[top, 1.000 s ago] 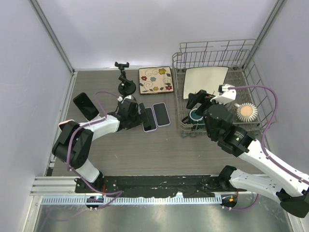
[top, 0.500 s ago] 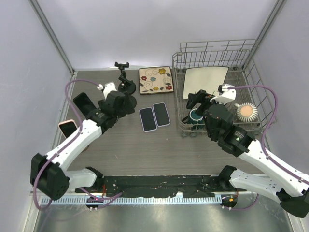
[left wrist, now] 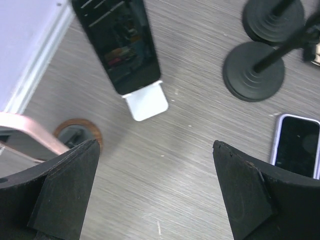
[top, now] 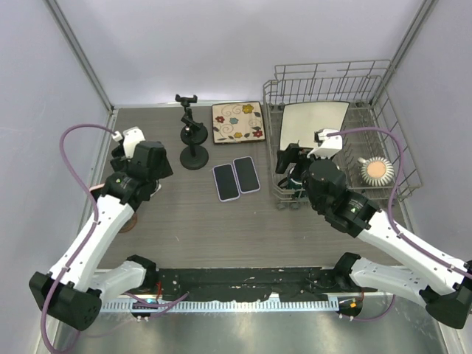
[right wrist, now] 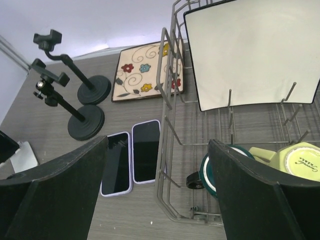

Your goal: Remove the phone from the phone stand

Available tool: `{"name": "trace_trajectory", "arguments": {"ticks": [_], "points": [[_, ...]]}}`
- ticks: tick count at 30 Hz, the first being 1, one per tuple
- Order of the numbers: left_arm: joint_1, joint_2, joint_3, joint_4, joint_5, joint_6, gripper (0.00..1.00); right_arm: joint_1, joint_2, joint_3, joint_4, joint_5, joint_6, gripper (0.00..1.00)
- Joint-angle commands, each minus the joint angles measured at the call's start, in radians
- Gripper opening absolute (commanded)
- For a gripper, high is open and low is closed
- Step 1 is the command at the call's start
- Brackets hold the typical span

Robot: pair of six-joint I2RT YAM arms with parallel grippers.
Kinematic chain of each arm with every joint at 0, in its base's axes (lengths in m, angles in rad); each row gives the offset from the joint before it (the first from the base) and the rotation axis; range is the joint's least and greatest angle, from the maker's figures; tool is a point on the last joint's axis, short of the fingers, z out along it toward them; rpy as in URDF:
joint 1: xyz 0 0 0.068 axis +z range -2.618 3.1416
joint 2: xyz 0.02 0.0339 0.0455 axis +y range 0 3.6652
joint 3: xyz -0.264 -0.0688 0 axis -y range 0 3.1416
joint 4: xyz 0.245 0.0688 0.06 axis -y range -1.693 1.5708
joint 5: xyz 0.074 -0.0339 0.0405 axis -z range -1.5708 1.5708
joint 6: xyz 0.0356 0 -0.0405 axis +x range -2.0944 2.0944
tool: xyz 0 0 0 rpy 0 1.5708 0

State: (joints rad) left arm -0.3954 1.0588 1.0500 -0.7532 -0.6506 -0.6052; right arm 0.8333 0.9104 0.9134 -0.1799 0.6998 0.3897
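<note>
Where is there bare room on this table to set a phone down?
Bare wood: the near middle of the table, bordered by the two flat phones, the left arm and the dish rack. A smaller patch lies between the black phone and the phone stand bases. Crowded: the back strip with stands and floral tile.

The left gripper [left wrist: 155, 192] and right gripper [right wrist: 157, 192] hover with jaws spread wide, holding nothing.

White arm links [top: 82, 247], black joints [top: 141, 164], purple cables [top: 72, 133]
</note>
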Motion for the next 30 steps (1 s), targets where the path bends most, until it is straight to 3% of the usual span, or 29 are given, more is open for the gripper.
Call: {"name": "trace_trajectory", "arguments": {"ticks": [1,10,11,15,23,27,30], "points": [[0.078,-0.063,0.076,-0.110,-0.055,0.053,1.00,-0.003,0.018,-0.019,0.091,-0.062,-0.048,0.87],[0.397,-0.143,0.084,-0.124,0.124,0.128,1.00,-0.005,0.012,-0.047,0.111,-0.164,-0.069,0.86],[0.499,-0.151,0.084,-0.127,0.152,0.142,1.00,-0.005,0.010,-0.047,0.109,-0.177,-0.071,0.86],[0.716,-0.181,0.027,-0.104,0.305,0.182,1.00,-0.005,-0.013,-0.057,0.105,-0.220,-0.063,0.86],[0.770,-0.218,-0.053,-0.012,0.416,0.274,1.00,0.012,-0.085,-0.114,0.103,-0.235,-0.061,0.86],[0.753,-0.212,-0.077,0.044,0.428,0.369,1.00,0.029,-0.108,-0.130,0.112,-0.235,-0.075,0.86],[0.733,-0.207,-0.077,0.061,0.362,0.432,1.00,0.039,-0.120,-0.136,0.115,-0.230,-0.086,0.86]]}}
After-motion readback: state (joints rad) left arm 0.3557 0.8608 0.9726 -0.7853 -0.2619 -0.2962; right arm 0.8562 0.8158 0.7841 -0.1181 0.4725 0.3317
